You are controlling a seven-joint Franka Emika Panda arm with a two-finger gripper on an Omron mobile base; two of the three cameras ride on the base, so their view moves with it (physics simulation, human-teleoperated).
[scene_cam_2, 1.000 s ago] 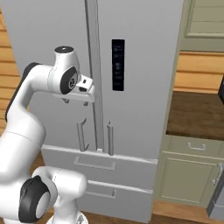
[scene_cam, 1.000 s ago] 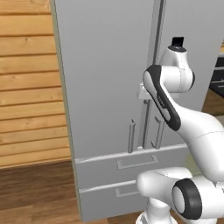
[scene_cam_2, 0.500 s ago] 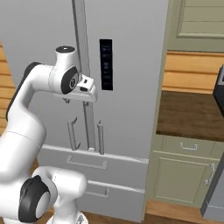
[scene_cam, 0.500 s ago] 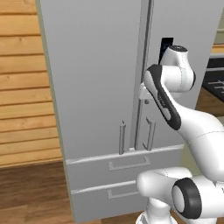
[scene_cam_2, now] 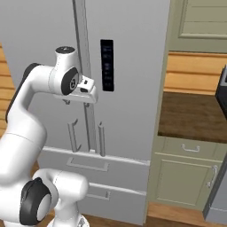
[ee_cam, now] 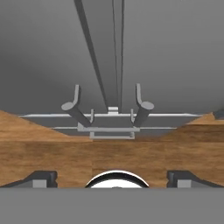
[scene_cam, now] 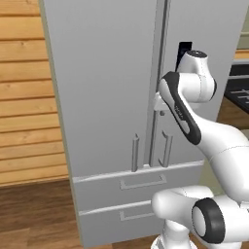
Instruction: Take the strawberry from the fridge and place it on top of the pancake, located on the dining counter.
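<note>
So the fridge (scene_cam: 107,97) is shut, both doors closed, its two vertical bar handles (ee_cam: 76,107) side by side at the seam just above the two drawers (scene_cam_2: 88,166). The gripper (ee_cam: 112,177) is spread wide with nothing in it, aimed down the door front. A wooden counter (scene_cam_2: 190,115) sits right of the fridge.

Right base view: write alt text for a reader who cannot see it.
A tall light-grey fridge stands shut, with two vertical bar handles above two lower drawers. The robot's white arm rises at left, its hand held close to the seam between the doors. A wooden counter over pale cabinets sits at right.
</note>
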